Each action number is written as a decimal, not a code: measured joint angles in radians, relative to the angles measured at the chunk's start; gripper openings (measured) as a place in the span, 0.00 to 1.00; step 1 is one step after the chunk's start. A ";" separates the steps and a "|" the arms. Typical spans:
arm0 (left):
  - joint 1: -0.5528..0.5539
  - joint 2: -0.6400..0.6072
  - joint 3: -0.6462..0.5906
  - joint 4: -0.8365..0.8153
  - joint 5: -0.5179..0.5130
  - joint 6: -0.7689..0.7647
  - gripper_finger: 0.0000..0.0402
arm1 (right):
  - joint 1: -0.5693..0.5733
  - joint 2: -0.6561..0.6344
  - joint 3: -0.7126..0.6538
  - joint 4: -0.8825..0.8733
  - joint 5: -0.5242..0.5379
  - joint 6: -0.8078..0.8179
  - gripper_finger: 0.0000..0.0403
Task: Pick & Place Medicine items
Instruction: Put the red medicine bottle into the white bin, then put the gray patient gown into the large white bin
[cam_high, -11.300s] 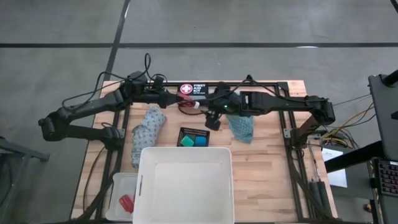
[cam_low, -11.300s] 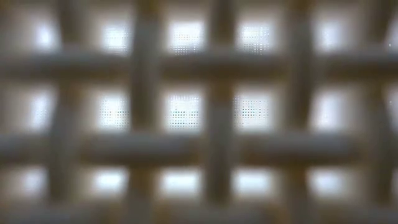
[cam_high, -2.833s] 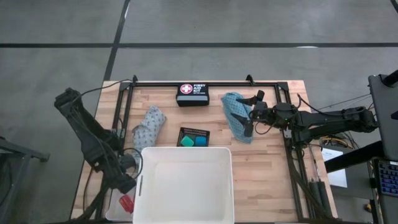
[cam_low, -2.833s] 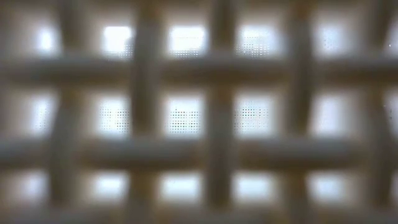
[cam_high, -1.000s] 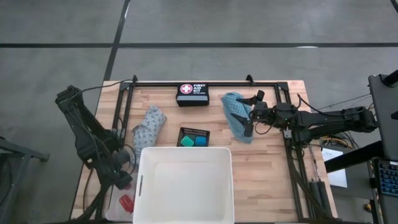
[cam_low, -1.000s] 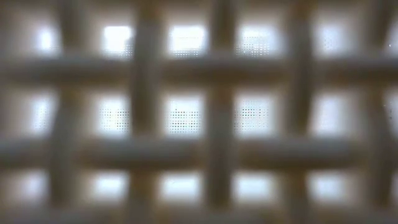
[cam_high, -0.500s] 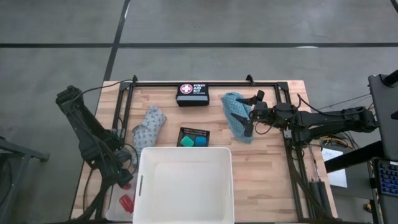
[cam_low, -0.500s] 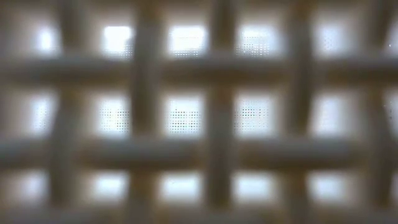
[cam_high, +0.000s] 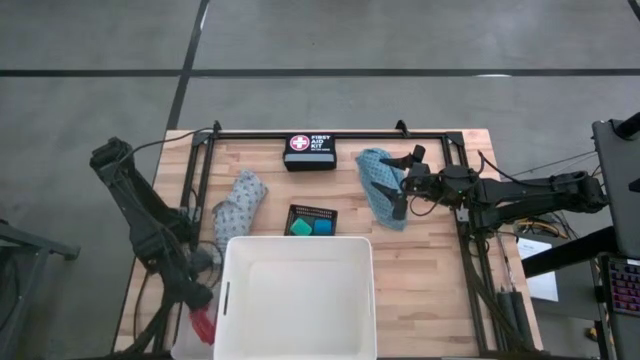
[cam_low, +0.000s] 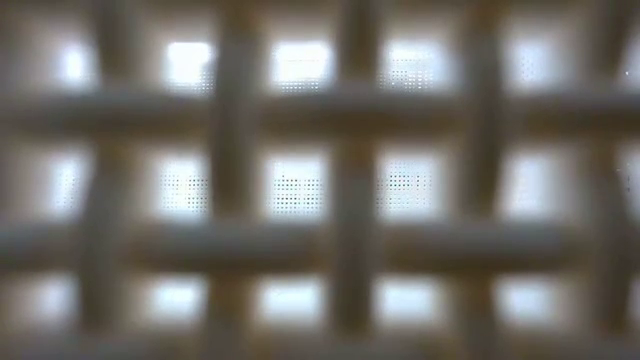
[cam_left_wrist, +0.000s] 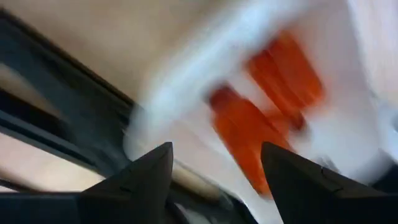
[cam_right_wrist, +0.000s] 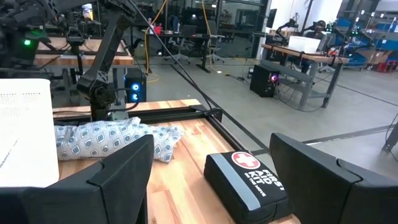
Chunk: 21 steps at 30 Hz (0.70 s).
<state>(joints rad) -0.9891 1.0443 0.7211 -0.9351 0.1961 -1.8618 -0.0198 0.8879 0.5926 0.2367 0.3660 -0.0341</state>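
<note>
Red bottles (cam_high: 205, 325) lie in a small clear tray (cam_high: 181, 322) at the table's near left corner; in the left wrist view two red bottles (cam_left_wrist: 244, 135) show blurred. My left gripper (cam_high: 197, 299) hangs open just above them, pointing steeply down, and touches nothing. The grey patterned cloth (cam_high: 238, 205) lies left of centre. Green and blue tubs (cam_high: 310, 228) sit in the black mesh tray (cam_high: 312, 211). The teal cloth (cam_high: 380, 200) lies at the far right, with my right gripper (cam_high: 403, 180) held open and level above it.
A big white tub (cam_high: 297, 297) fills the near middle, right beside the small tray. A black first aid kit (cam_high: 310, 152) lies at the far edge. A black metal frame (cam_high: 200, 180) borders the table. The low view shows only a blurred white lattice (cam_low: 320, 180).
My left gripper has sunk toward the small tray with the red bottles, shifting far toward the table's near left corner and tipping further down. It stays open.
</note>
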 joint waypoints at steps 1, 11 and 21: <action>0.000 0.000 -0.003 0.055 0.042 -0.001 0.62 | 0.000 0.000 0.000 0.000 0.000 -0.002 0.79; 0.000 0.005 -0.008 0.062 0.111 0.000 0.62 | 0.000 0.000 0.000 0.000 0.000 -0.002 0.76; 0.000 0.004 0.010 -0.009 0.071 0.033 0.62 | 0.000 0.000 0.000 0.000 0.000 -0.002 0.79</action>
<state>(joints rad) -0.9888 1.0479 0.7313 -0.9443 0.2668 -1.8292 -0.0196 0.8879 0.5926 0.2367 0.3660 -0.0364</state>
